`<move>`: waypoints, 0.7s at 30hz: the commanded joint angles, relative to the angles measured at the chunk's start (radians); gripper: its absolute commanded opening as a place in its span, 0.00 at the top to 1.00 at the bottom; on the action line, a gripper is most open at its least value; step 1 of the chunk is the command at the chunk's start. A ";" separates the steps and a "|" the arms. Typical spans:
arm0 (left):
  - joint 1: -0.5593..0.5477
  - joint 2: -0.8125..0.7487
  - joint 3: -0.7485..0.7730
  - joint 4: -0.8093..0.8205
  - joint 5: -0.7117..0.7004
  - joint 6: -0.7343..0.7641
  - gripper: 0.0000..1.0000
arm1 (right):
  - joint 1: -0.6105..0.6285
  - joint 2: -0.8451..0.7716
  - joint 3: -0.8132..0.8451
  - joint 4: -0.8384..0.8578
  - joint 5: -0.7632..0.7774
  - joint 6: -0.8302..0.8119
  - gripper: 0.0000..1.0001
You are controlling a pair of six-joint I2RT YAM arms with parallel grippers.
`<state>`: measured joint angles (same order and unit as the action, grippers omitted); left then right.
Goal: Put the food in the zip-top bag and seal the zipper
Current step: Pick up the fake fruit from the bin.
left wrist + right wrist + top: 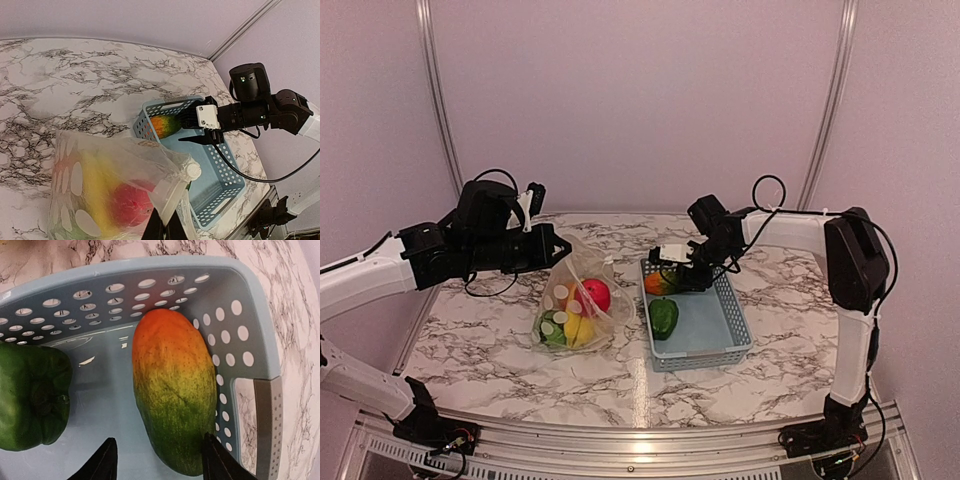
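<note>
Loading of the food is judged to be the step in hand, with sealing not yet reached. A floppy clear zip-top bag printed with white dots (575, 305) stands near the middle of the white marble tabletop (470, 340), just beside the left edge of a light-blue slotted plastic basket (735, 350). A pinkish-red toy apple (596, 294) and a yellow toy banana (578, 328) are seen inside the bag. Its mouth edge, with the clear ridged zipper strip (169, 194), is pinched and lifted by the left gripper (165, 227), whose jaws are clamped on the plastic.

Two pieces are left in the basket: a glossy green toy pepper (663, 317) by its left wall, and an elongated orange-to-green toy fruit (172, 390) lying in its far left corner against the perforated wall. The right gripper (160, 455) is lowered over this fruit with its jaws apart. The near end of the fruit lies between them, closer to one finger than the other; no grip is made out.

Next, a closing of the jaws across the fruit is called for, then a lift clear of the basket wall towards the held-open mouth.
</note>
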<state>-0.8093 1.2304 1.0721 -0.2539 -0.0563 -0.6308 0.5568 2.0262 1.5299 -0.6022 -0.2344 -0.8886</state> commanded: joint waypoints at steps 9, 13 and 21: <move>0.001 -0.009 -0.013 0.060 0.012 -0.010 1.00 | 0.005 0.046 0.046 0.045 0.029 0.010 0.34; 0.001 -0.004 -0.017 0.067 0.017 -0.014 1.00 | 0.004 0.060 0.044 0.053 0.038 0.001 0.33; 0.001 0.006 -0.020 0.083 0.032 -0.019 1.00 | 0.005 0.082 0.032 0.061 0.064 0.013 0.37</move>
<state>-0.8093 1.2320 1.0603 -0.2268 -0.0406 -0.6472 0.5571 2.0930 1.5436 -0.5564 -0.1902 -0.8871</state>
